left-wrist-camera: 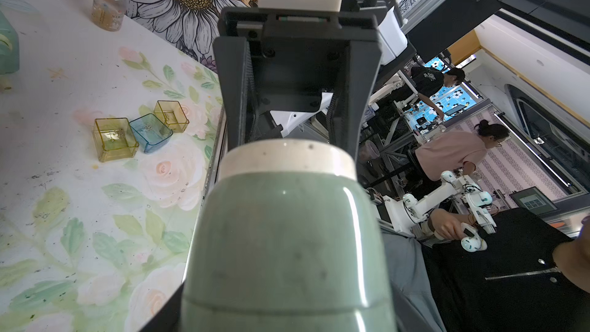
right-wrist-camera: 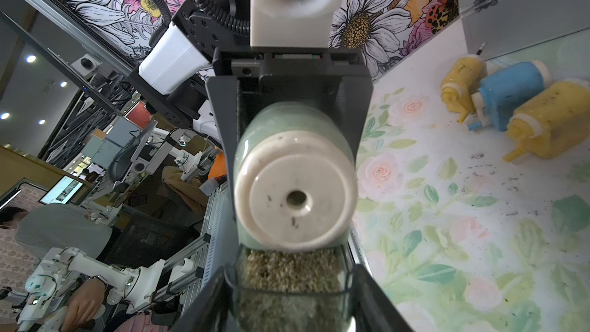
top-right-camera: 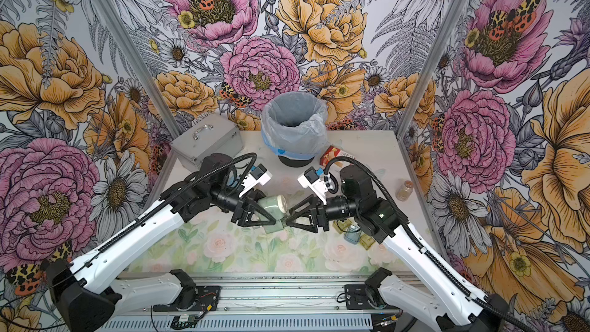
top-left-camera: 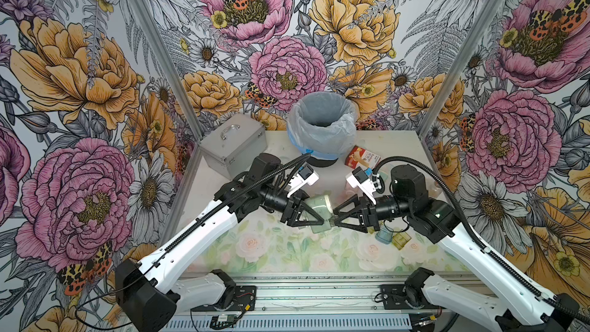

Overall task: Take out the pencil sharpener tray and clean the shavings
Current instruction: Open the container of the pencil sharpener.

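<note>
the left end effector (top-left-camera: 313, 213) is clenched around the green pencil sharpener (top-left-camera: 319, 206), holding it off the surface (top-left-camera: 255, 250) with its long axis aimed at the right end effector (top-left-camera: 334, 217). the right one sits directly opposite and nearer the tray (right-wrist-camera: 289, 291), grasping it just under the sharpener's white face. the tray is packed with shavings (right-wrist-camera: 287, 266) and looks set to slide straight back toward the right wrist.

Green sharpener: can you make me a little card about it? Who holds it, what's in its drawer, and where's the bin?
sharpener: green, held by the left gripper
tray: clear, at the sharpener's white end, pinched by the right gripper
shavings: fill the tray; more scattered on the table
bin: bag-lined, at the table's back, behind both grippers
</note>
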Robot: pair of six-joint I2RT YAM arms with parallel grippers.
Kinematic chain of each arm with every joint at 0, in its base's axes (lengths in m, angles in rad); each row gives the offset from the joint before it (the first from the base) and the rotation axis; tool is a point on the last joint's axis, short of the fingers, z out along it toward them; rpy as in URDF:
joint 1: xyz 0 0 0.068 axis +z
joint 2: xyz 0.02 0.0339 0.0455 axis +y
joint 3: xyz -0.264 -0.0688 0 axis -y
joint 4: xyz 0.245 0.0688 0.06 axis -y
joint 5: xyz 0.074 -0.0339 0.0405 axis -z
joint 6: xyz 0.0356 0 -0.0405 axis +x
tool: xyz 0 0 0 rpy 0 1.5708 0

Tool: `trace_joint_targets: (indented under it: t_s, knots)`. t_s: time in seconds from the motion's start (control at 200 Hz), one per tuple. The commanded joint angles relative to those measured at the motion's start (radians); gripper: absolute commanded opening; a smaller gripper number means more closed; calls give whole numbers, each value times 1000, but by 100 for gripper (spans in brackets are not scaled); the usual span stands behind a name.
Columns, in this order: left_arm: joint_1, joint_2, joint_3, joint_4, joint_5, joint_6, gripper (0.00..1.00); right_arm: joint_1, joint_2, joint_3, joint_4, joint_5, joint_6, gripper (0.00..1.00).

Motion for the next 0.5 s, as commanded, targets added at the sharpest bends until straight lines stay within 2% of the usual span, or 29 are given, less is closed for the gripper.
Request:
trace_joint_targets:
  t_s: [0.0, 0.195, 0.495]
  knots:
    - [-23, -13, 44, 13, 1, -2, 13, 11, 13, 29, 20, 51, -21, 57]
    - [-28, -15, 50, 13, -1, -3, 14, 16, 12, 29, 20, 54, -22, 66]
    - [-32, -17, 51, 12, -10, -3, 14, 25, 13, 34, 22, 50, -24, 66]
